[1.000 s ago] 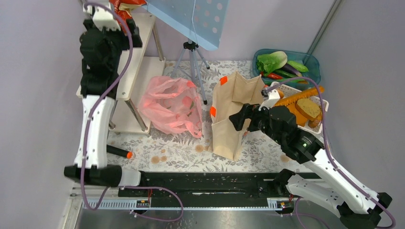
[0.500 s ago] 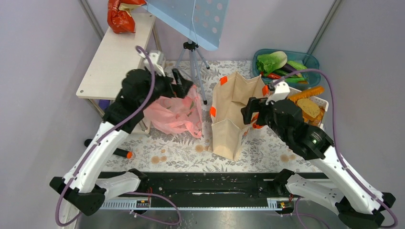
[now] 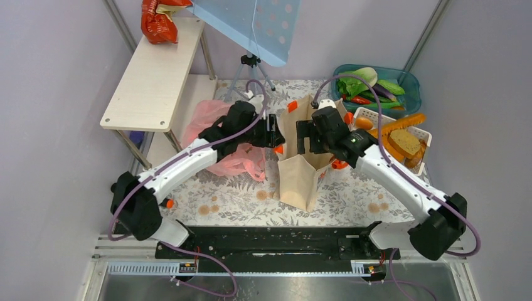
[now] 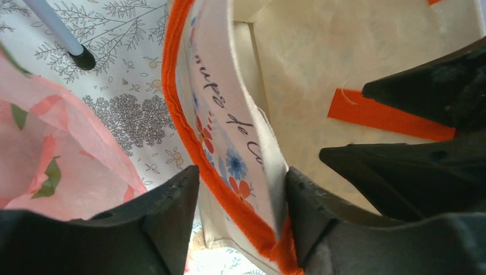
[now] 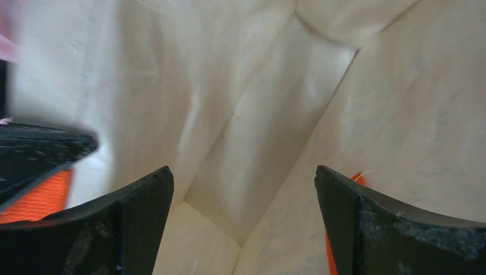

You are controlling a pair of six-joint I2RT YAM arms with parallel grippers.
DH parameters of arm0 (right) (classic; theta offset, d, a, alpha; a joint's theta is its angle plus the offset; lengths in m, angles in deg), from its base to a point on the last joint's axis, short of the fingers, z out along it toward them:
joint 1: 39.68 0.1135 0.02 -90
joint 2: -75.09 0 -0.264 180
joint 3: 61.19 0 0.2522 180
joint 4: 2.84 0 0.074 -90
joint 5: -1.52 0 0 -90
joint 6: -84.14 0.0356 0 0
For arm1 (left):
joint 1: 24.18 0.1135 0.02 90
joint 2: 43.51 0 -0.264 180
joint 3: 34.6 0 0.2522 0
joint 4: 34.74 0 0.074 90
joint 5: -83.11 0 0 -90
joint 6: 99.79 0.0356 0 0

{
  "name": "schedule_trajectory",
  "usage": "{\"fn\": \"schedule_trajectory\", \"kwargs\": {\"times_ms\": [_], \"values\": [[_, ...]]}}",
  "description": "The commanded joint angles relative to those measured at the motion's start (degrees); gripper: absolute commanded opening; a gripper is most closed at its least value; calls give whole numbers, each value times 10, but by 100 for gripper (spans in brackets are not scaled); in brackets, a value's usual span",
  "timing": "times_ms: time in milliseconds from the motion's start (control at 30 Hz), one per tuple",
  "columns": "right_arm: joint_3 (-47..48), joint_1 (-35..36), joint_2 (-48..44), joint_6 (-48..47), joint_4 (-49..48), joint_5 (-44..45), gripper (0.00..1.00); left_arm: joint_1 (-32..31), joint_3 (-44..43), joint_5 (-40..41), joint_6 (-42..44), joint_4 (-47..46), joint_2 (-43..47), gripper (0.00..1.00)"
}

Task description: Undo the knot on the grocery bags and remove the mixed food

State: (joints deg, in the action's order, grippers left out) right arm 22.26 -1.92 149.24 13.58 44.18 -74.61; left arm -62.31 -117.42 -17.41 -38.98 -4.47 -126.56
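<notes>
The pink grocery bag (image 3: 219, 141) lies crumpled on the floral mat, left of the upright beige tote (image 3: 304, 172). Green and red shapes are printed on its film. My left gripper (image 3: 274, 133) is past the bag, at the tote's left rim. Its jaws (image 4: 242, 172) straddle the floral wall and orange handle (image 4: 189, 143); the right finger touches the wall and a gap remains on the left. My right gripper (image 3: 303, 138) hangs open inside the tote's mouth (image 5: 243, 171), with only bare lining between its fingers. No knot is visible.
A teal tub (image 3: 408, 81) holding leafy greens stands at the back right, with a white basket (image 3: 425, 135) of bread pieces beside it. A white shelf (image 3: 157, 69), a tripod (image 3: 251, 69) and a blue perforated board (image 3: 251, 25) stand behind. A black marker (image 3: 157, 202) lies near left.
My left arm swung from the shelf over the pink bag to the tote's left rim, and its jaws narrowed. My right arm moved left into the tote's mouth.
</notes>
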Motion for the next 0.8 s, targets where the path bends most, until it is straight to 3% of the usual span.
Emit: {"fn": "schedule_trajectory", "kwargs": {"times_ms": [0, 133, 267, 467, 767], "values": [[-48, -17, 37, 51, -6, -77, 99, -3, -3, -26, 13, -21, -29, 46], [-88, -2, 76, 72, -18, -114, 99, -4, 16, -60, 3, -47, -35, 16], [-103, 25, 118, 75, -5, -118, 100, -3, 35, -63, 1, -67, -26, 0], [-154, 52, 189, 108, -37, -103, 99, -3, 44, -68, 4, -68, -22, 0], [-188, 57, 227, 162, -69, 38, 99, -2, 45, -50, 25, -44, 21, 0]]}}
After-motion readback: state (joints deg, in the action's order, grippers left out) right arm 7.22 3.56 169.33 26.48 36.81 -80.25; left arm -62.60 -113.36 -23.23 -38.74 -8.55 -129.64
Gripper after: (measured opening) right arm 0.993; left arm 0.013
